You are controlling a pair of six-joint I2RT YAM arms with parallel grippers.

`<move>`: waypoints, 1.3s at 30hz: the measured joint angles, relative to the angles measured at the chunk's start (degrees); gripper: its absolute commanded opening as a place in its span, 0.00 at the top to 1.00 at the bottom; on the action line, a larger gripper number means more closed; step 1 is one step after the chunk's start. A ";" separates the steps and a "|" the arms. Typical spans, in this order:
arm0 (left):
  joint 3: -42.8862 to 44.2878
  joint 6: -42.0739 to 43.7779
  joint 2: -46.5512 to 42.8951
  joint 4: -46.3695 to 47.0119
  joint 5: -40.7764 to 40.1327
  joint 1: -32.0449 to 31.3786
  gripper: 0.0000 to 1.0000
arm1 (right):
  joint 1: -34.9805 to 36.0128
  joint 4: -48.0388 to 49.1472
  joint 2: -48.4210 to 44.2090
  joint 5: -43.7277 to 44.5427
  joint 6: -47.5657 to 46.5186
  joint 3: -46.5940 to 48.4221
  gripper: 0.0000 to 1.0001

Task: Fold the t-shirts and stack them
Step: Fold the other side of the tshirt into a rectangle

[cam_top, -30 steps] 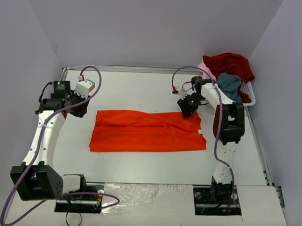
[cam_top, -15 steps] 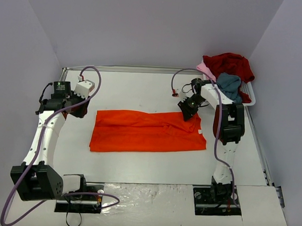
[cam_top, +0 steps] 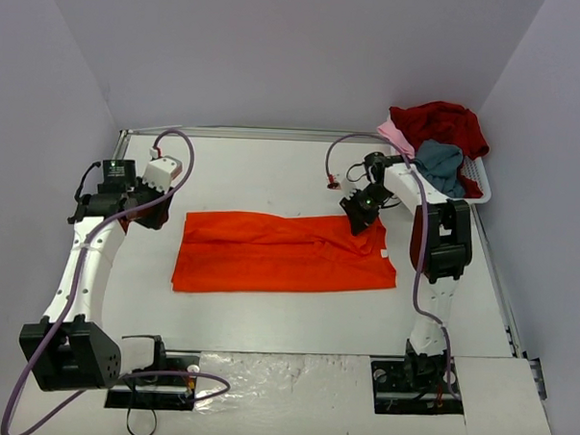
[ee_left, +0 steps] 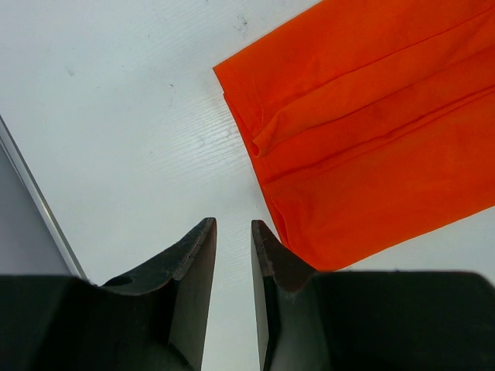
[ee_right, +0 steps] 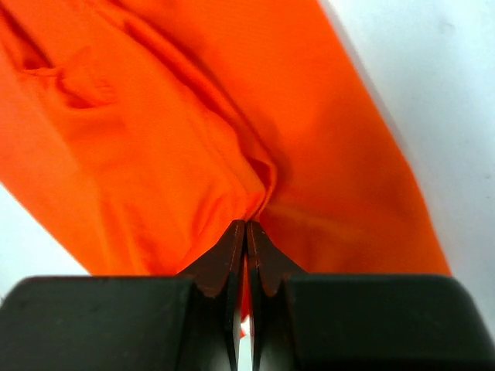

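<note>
An orange-red t-shirt point(cam_top: 284, 254) lies flat in the middle of a white table point(cam_top: 273, 173), folded lengthwise into a long band. Its long axis runs from 9 o'clock to 3 o'clock in the overhead view.

The right hand point(ee_right: 245, 224) sits at the band's far right corner, toward 2 o'clock from the shirt's centre. Its jaws are pressed together on a small pinch of the cloth, which puckers into a ridge at the fingertips.

The left hand point(ee_left: 232, 224) hovers beside the far left corner, toward 10 o'clock from the centre. Its jaws stand a narrow gap apart and hold nothing. From its own camera the shirt's corner lies at 1 o'clock, with bare table between.

The cloth is thin, soft and matte, with shallow creases running along its length and layered folded edges at the left end.

The right hand, already on the cloth, looks best placed to carry that end over toward 9 o'clock, along the long axis.

At the table's far right, a white slatted basket point(cam_top: 479, 178) holds a heap: a dark red shirt point(cam_top: 439, 123), a grey-blue shirt point(cam_top: 439, 161) and a pale pink shirt point(cam_top: 398, 136).
</note>
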 measured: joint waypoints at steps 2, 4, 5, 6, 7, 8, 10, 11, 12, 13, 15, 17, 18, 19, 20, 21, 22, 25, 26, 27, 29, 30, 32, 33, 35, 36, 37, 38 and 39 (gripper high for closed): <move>-0.02 -0.02 -0.61 0.02 0.13 0.00 0.76 | 0.94 -0.04 -1.70 0.02 0.02 -1.29 1.00; -0.13 -0.04 -1.25 0.02 0.42 0.00 0.76 | 2.14 -0.02 -3.87 -0.02 0.15 -2.60 1.00; -0.17 -0.02 -1.42 0.04 0.48 0.00 0.76 | 2.86 -0.13 -5.14 -0.07 0.20 -3.21 1.00; -0.22 -0.02 -1.62 0.04 0.63 0.00 0.75 | 3.50 -0.15 -6.21 -0.07 0.26 -3.69 1.00; -0.28 -0.04 -1.75 0.04 0.72 0.00 0.75 | 4.15 -0.20 -7.34 -0.07 0.37 -4.17 1.00; -0.33 -0.04 -1.88 0.04 0.85 0.00 0.75 | 4.81 -0.22 -8.33 -0.07 0.42 -4.63 1.00; -0.39 -0.07 -2.03 0.04 0.96 0.00 0.75 | 5.90 -0.24 -10.03 -0.07 0.61 -5.49 1.00; -0.48 -0.07 -2.12 0.04 1.05 0.00 0.75 | 6.40 -0.28 -10.75 -0.09 0.66 -5.97 1.00; -0.61 -0.09 -2.19 0.04 1.11 0.00 0.75 | 6.84 -0.13 -11.47 -0.04 0.72 -6.73 1.00; -0.72 -0.09 -2.25 0.04 1.14 0.00 0.75 | 7.10 -0.22 -12.11 -0.04 0.79 -7.54 1.00; -0.96 -0.13 -2.36 0.02 1.29 0.00 0.75 | 7.37 -0.28 -13.09 0.04 0.81 -9.35 1.00; -0.98 -0.17 -2.43 0.04 1.38 0.00 0.75 | 7.37 -0.28 -13.75 0.24 0.81 -11.23 1.00; -1.01 -0.20 -2.49 0.04 1.46 0.00 0.75 | 7.43 -0.26 -14.05 0.44 0.81 -12.41 1.00; -1.05 -0.24 -2.60 0.07 1.53 0.00 0.75 | 7.69 -0.42 -14.29 0.70 0.79 -13.55 1.00; -1.14 -0.24 -2.78 0.07 1.62 0.00 0.74 | 7.76 -0.39 -14.53 1.11 0.79 -14.84 1.00; -1.25 -0.24 -2.91 0.09 1.75 0.00 0.74 | 7.89 -0.44 -14.64 1.40 0.79 -15.74 1.00; -1.38 -0.24 -3.02 0.11 1.86 0.00 0.74 | 8.11 -0.39 -14.86 1.86 0.76 -17.03 1.00; -1.81 -0.26 -3.17 0.15 2.19 0.00 0.74 | 8.98 -0.57 -14.99 3.06 0.74 -20.15 0.96; -1.84 -0.26 -3.17 0.13 2.25 0.00 0.73 | 9.20 -0.63 -14.99 3.34 0.76 -20.83 0.96; -1.84 -0.26 -3.17 0.15 2.36 0.00 0.73 | 9.25 -0.68 -14.99 3.63 0.72 -21.44 0.94; -1.86 -0.24 -3.26 0.15 2.51 0.00 0.73 | 9.57 -0.76 -14.99 4.02 0.74 -22.08 0.90; -1.86 -0.26 -3.28 0.17 2.58 0.00 0.72 | 9.60 -0.87 -14.99 4.04 0.76 -22.12 0.89; -1.95 -0.26 -3.43 0.17 2.60 0.00 0.72 | 9.60 -0.90 -14.99 3.98 0.74 -22.10 0.84; -2.03 -0.24 -3.54 0.24 2.58 0.00 0.72 | 9.60 -0.90 -15.02 3.98 0.81 -22.10 0.83; -2.47 -0.26 -3.91 0.37 2.58 0.00 0.71 | 9.64 -1.40 -15.02 3.89 0.79 -21.81 0.78; -2.69 -0.26 -4.11 0.35 2.58 0.00 0.71 | 9.75 -1.84 -15.02 3.72 0.81 -21.38 0.77; -2.84 -0.26 -4.31 0.35 2.60 0.00 0.71 | 9.86 -2.27 -15.02 3.43 0.83 -20.79 0.77; -2.89 -0.26 -4.42 0.37 2.60 0.00 0.71 | 9.97 -2.69 -15.04 3.08 0.81 -20.04 0.77; -2.89 -0.26 -4.52 0.39 2.58 0.00 0.71 | 10.05 -3.02 -15.04 2.67 0.79 -19.21 0.77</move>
